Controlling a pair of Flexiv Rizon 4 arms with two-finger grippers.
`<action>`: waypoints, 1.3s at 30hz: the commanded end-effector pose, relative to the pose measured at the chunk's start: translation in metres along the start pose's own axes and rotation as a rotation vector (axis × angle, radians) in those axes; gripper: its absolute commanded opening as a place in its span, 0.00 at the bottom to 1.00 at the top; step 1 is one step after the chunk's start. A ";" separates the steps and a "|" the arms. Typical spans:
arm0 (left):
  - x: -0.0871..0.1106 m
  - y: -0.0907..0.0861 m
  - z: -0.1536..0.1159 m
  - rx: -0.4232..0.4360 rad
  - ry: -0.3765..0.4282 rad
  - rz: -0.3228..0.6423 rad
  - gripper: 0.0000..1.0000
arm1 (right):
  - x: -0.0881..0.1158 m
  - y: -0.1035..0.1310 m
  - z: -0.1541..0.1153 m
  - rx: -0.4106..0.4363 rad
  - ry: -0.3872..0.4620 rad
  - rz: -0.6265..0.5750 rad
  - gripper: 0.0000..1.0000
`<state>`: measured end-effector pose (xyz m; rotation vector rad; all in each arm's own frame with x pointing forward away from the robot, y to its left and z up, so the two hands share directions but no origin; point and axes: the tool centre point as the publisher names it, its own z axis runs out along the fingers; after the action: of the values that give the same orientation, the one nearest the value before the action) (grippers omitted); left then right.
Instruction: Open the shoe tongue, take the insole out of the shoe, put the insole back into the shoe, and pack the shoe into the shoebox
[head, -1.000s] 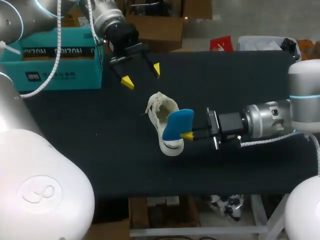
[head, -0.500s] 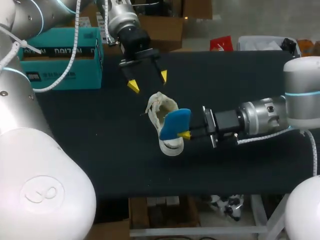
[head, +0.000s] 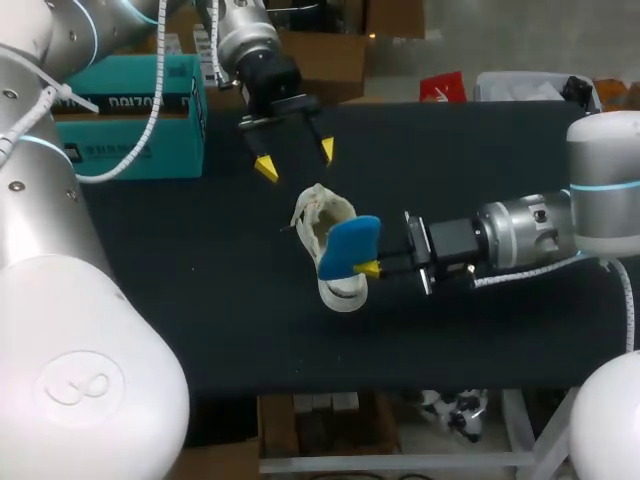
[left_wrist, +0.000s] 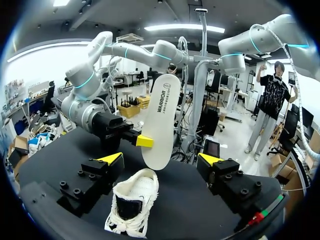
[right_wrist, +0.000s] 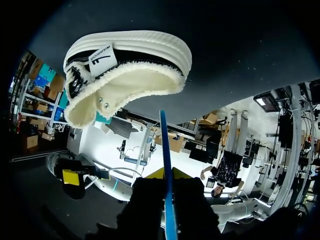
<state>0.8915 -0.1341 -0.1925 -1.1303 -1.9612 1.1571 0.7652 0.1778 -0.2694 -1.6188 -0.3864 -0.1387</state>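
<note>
A white shoe (head: 322, 232) lies on the black table (head: 180, 270), its opening facing up. My right gripper (head: 372, 268) is shut on the blue insole (head: 350, 247) and holds it just above the shoe's right side. Seen from the left wrist, the insole (left_wrist: 160, 120) stands upright with its pale top side showing, above the shoe (left_wrist: 131, 207). My left gripper (head: 295, 158) hangs open just behind the shoe, holding nothing. From the right wrist the insole (right_wrist: 165, 165) is edge-on between the shut fingers, and the shoe (right_wrist: 127, 70) lies ahead.
The teal shoebox (head: 130, 115) stands at the table's back left, behind my left arm. Bare black table surrounds the shoe in front and to both sides.
My left gripper has swung right and toward the shoe, staying open. My right gripper has shifted slightly left with the insole. The shoe has not moved.
</note>
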 end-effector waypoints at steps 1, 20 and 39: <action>-0.002 0.003 -0.001 0.011 0.005 0.000 1.00 | 0.000 0.000 -0.001 0.002 -0.001 0.001 0.00; -0.002 0.003 -0.001 0.011 0.005 0.000 1.00 | 0.000 0.000 -0.001 0.002 -0.001 0.001 0.00; 0.002 0.001 0.018 -0.027 -0.167 -0.036 1.00 | -0.002 -0.001 0.007 -0.050 0.071 -0.036 0.00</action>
<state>0.9017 -0.1402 -0.1949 -1.1001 -1.9992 1.1855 0.7737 0.1798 -0.2728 -1.6326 -0.3793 -0.1928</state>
